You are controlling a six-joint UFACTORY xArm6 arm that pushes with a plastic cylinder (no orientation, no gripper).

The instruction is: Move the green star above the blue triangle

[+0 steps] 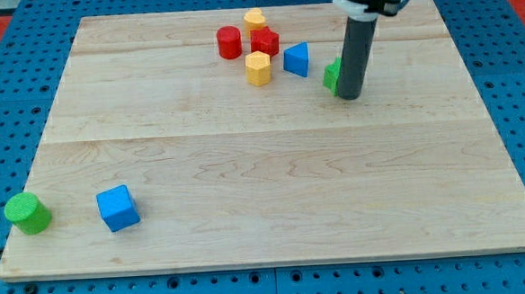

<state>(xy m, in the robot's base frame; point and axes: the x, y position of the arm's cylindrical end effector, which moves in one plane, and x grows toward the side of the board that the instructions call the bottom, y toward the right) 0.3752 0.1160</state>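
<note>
The rod has no fingers to open or close; its tip [350,96] presses the green star's [332,76] right side, at three o'clock from the blue triangle [297,60]. Better to swing round to six o'clock and nudge the star up gently, then left.

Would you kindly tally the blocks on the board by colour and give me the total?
Red: 2, a cylinder and a star-like block
Yellow: 2, one at the view's top, one below
Blue: 2, triangle and cube
Green: 2, cylinder and star, partly behind my tip
Total: 8
</note>
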